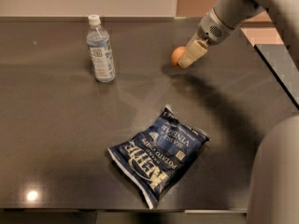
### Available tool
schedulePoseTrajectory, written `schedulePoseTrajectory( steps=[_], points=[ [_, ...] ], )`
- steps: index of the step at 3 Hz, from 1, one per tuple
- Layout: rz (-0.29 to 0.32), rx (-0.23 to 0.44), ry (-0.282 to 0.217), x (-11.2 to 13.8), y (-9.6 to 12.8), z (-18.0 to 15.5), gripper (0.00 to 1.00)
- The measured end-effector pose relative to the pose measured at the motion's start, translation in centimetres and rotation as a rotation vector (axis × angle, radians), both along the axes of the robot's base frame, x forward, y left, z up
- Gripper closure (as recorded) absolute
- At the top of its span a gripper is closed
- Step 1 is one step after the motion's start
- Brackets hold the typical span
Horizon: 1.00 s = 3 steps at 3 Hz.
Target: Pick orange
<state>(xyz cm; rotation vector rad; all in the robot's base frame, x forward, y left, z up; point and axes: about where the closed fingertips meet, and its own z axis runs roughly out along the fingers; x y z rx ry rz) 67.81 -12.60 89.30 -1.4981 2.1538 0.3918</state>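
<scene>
The orange (176,56) is a small round fruit at the back right of the dark table (56,139). My gripper (183,59) reaches down from the upper right and is shut on the orange. One cream finger (192,54) covers the fruit's right side. The orange hangs a little above the table, with its shadow just below it.
A clear water bottle (100,49) with a white cap stands at the back left. A blue chip bag (159,154) lies flat in the front middle. The table's right edge (275,73) runs diagonally. Part of my own body (275,176) fills the lower right corner.
</scene>
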Motion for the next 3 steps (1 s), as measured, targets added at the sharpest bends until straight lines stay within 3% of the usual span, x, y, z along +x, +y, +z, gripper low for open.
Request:
schedulePoseTrajectory(
  steps=[1, 2, 3],
  points=[
    [0.011, 0.039, -0.017, -0.7, 0.9, 4.5, 1.00],
    [0.030, 0.103, -0.091, -2.0, 2.1, 11.7, 1.00],
    [0.028, 0.110, -0.100, -1.6, 2.4, 11.8, 1.00]
  ],
)
